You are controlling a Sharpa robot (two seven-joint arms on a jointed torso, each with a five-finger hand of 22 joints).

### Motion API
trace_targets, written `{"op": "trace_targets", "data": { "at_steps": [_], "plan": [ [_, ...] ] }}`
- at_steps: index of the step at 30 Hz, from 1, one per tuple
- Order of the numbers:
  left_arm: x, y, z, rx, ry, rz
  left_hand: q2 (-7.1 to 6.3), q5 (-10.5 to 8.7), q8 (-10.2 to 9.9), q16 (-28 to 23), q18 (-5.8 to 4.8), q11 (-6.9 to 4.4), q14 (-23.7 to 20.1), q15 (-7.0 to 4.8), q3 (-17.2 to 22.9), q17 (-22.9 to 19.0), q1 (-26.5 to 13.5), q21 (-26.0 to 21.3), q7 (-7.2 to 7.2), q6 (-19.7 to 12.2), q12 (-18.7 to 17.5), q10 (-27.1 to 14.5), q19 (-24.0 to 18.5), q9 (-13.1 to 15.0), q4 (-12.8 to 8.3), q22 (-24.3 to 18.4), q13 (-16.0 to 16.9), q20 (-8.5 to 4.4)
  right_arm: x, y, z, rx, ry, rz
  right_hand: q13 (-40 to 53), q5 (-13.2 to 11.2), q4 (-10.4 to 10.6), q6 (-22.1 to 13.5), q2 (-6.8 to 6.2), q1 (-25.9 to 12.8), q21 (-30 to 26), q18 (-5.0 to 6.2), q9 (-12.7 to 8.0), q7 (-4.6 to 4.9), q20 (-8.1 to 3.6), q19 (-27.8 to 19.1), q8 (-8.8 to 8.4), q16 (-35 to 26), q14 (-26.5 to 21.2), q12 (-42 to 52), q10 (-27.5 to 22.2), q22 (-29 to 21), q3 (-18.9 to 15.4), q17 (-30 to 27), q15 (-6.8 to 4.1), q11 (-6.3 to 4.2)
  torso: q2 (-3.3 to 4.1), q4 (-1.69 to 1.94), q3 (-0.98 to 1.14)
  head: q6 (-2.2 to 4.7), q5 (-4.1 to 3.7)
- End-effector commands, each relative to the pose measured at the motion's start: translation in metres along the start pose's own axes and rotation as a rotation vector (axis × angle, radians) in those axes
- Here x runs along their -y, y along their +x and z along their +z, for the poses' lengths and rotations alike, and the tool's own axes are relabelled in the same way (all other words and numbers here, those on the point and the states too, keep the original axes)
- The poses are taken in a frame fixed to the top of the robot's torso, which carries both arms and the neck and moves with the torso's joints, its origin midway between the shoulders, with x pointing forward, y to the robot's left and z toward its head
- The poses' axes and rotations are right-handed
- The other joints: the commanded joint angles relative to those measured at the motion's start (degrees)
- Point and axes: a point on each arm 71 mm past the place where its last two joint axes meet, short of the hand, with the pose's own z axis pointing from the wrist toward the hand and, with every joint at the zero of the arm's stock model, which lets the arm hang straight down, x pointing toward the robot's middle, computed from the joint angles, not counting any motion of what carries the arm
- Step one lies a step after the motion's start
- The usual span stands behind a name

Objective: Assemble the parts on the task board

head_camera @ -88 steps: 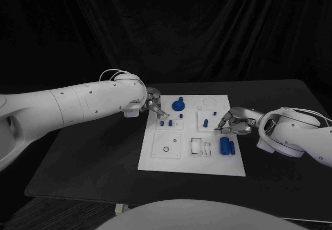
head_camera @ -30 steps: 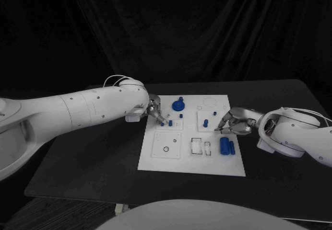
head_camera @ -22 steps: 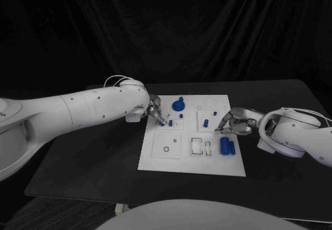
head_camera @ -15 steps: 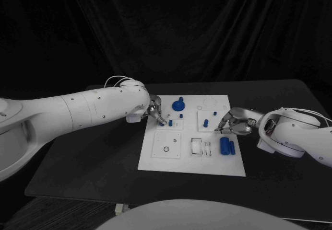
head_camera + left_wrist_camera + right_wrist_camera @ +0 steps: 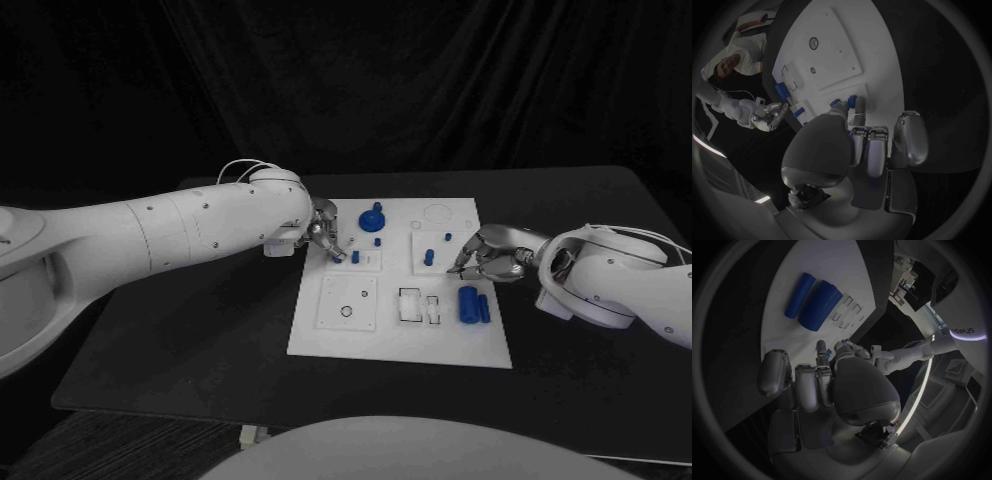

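Left hand, at the 9 o'clock edge of the white rectangular task board, pinches a small blue peg standing in the upper-left block.

Judged partly done: blue pegs upright in both upper blocks, blue round knob seated at 12 o'clock; two blue cylinders lie loose at 3 o'clock, slots beside them unfilled.

Right hand, at the board's 3 o'clock edge, has curled fingers; grip cannot be told.

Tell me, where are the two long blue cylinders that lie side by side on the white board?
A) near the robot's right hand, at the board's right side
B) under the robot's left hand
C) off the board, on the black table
A: in the head view the two long blue cylinders lie flat on the task board just in front of the right hand.
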Motion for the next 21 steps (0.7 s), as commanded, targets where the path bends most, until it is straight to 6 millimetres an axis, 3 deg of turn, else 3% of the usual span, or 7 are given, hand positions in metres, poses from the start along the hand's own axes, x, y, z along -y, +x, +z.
{"op": "trace_targets", "data": {
  "at_steps": [1,4,8,21],
  "plan": [
    [0.0012,0.0027,0.0006,-0.002,0.016,-0.003,-1.76,0.65,0.47,0.15,-0.09,-0.4,5.92,-0.49,9.06,15.1,-0.15,0.07,0.18,0.72,0.05,2.65,0.18,0.46,-7.19,9.97,11.01,-0.27,0.0005,0.0018,0.0002,-0.011,0.009,-0.001,-4.3,0.4,-0.23,0.04,2.88,3.69,-0.31,0.58,-0.06,-0.04,-0.04,-0.51,-0.21,-0.38,2.28,-0.28,-0.18,8.89,0.13,2.57,-0.42,-0.41,0.03,0.0,0.0,0.0,0.12],
    [0.001,0.0029,0.0005,-0.001,0.012,-0.004,-3.59,0.85,0.93,0.15,-0.15,-0.39,5.92,-0.49,13.97,15.1,-1.89,0.23,0.23,0.91,0.17,2.88,0.4,1.23,-8.43,10.03,11.11,-0.24,0.0005,0.0018,0.0001,-0.011,0.009,-0.001,-4.54,0.41,-0.24,0.0,2.87,3.71,-0.65,0.66,-0.06,-0.04,-0.04,-0.65,-0.23,-0.52,2.2,-0.4,-0.32,8.79,0.15,2.32,-0.41,-0.41,0.01,0.0,0.0,0.0,0.18],
    [0.0007,0.0028,0.0003,0.005,0.007,-0.006,-4.74,1.44,1.28,0.15,-0.17,-0.41,5.92,-0.54,16.96,15.1,-3.23,0.32,0.29,0.96,0.24,3.01,0.55,1.85,-9.62,10.06,11.18,-0.3,0.0006,0.0019,0.0001,-0.012,0.01,-0.001,-4.66,0.42,-0.25,-0.04,2.86,3.74,-0.82,0.69,-0.07,-0.03,-0.03,-0.73,-0.25,-0.59,2.15,-0.46,-0.4,8.74,0.18,2.19,-0.41,-0.4,0.0,-0.02,-0.01,0.0,0.18],
    [-0.0013,0.0034,-0.0022,0.021,0.004,-0.014,-5.77,3.13,1.74,0.15,-0.18,-0.39,5.92,-0.57,19.19,15.1,-4.4,0.31,0.36,0.93,0.09,2.99,0.65,2.6,-10.88,10.08,11.08,-0.33,0.0019,0.0018,-0.0002,-0.014,0.014,-0.001,-6.01,0.46,-0.27,-0.17,2.86,3.85,-2.43,1.01,-0.09,0.06,0.03,-1.46,-0.32,-1.51,1.55,-1.19,-1.29,8.26,0.43,0.59,-0.33,-0.31,-0.02,0.01,-0.01,0.0,0.08]
  ]
}}
